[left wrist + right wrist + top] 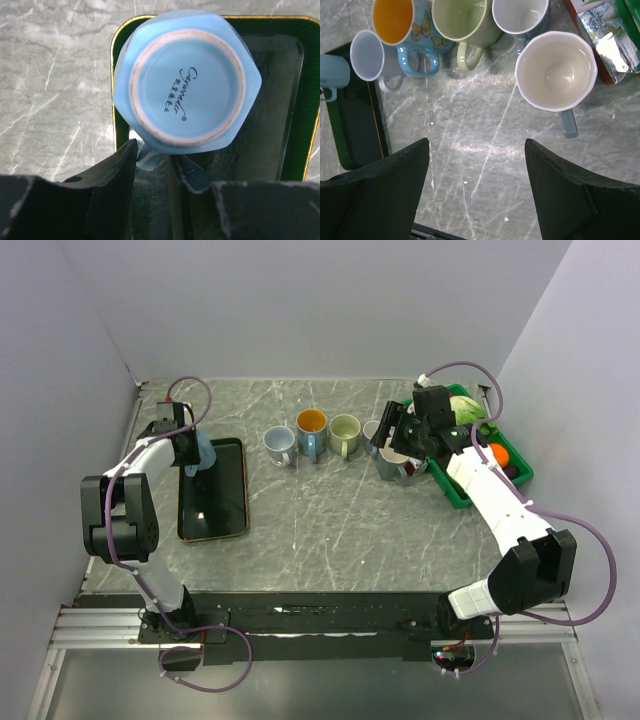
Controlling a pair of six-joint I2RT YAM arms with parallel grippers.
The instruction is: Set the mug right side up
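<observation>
Mug (187, 80) is upside down, base facing the left wrist cam, printed mark readable. It sits at the far end of the tray (116, 100), on the left of the table (330, 530).

Left gripper (155, 155) is right at the mug's near side. Jaws are only narrowly parted, with a pale blue bit that I take for the handle between them. I can't tell from this angle whether they actually clamp it. The top cam just shows the gripper pressed up against the mug (205, 454).

Right gripper (476, 142) is wide open, holding nothing, hanging over bare table. A cream mug (555, 70) stands upright just beyond it, handle pointing toward the cam.

I count four more upright mugs in a row at the far side:
- white mug (367, 55)
- butterfly mug (395, 20), orange inside
- green mug (460, 20)
- grey mug (520, 15)

The target mug shows at the left edge of the right wrist view (332, 70), on the tray. A bin (455, 490) sits at the right edge of the table, under the right arm.
</observation>
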